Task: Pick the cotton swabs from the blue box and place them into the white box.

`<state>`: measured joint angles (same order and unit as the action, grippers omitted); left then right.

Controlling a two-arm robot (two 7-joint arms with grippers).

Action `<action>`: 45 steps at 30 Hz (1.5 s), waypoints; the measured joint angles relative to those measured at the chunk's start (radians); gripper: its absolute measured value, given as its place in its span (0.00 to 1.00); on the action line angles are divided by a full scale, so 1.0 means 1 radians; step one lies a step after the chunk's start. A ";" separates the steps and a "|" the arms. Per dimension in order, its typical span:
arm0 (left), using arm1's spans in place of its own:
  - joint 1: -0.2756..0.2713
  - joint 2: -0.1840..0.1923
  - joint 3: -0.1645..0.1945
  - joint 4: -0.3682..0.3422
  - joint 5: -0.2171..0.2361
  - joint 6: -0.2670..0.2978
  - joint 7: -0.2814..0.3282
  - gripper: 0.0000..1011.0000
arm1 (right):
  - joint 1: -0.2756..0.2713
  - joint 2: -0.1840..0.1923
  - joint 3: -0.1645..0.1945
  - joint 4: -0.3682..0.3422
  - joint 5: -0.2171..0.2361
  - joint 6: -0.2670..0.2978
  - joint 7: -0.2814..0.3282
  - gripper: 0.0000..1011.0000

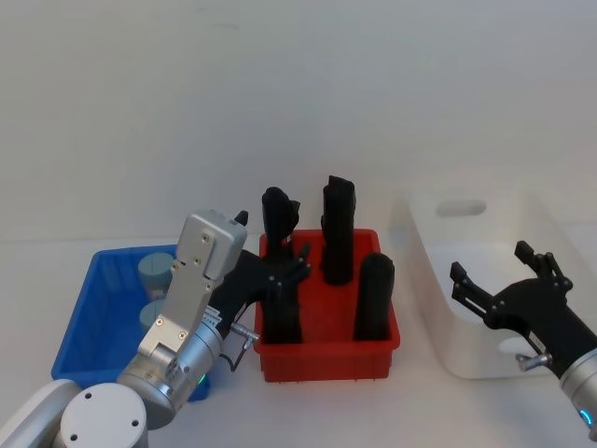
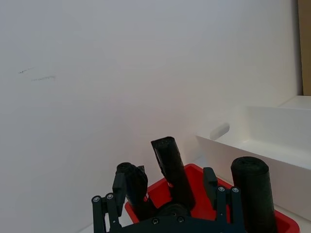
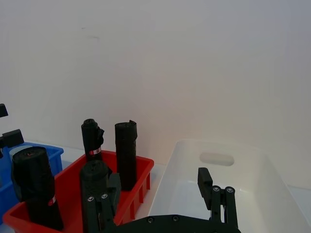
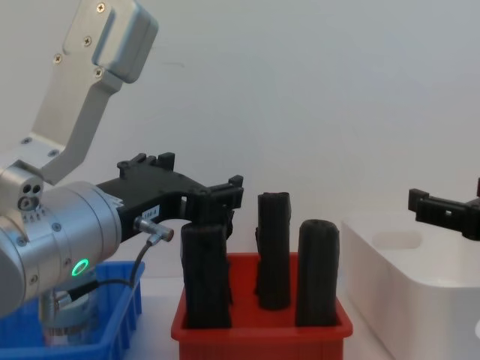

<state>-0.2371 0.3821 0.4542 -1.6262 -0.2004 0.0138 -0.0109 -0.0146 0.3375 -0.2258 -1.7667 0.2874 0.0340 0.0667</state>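
Cotton swabs (image 1: 154,271) in blue box (image 1: 104,310), rolls (image 1: 338,229) nearby

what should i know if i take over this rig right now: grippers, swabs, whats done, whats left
Left gripper: open, empty, raised between the blue box and the red bin, close to the black rolls.
Right gripper: open, empty, hovering over the white box.
Cotton swabs: two tubs visible in the blue box, partly hidden by the left arm.
Done: no transfer yet; nothing lies in the visible part of the white box.
Left: pick each tub and place it in the white box. The left gripper is nearer, so it will probably do the picking; mind the rolls.
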 joint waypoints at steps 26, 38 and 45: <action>0.000 0.000 0.000 0.000 0.000 0.000 0.000 0.99 | 0.000 0.000 0.000 0.000 0.000 0.000 0.000 0.99; 0.000 0.000 0.000 0.000 0.000 0.000 0.000 0.99 | 0.000 0.000 0.000 0.000 0.000 0.000 0.000 0.99; 0.000 0.000 0.000 0.000 0.000 0.000 0.000 0.99 | 0.000 0.000 0.000 0.000 0.000 0.000 0.000 0.99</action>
<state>-0.2371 0.3821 0.4542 -1.6262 -0.2003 0.0138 -0.0109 -0.0146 0.3375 -0.2258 -1.7667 0.2873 0.0340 0.0667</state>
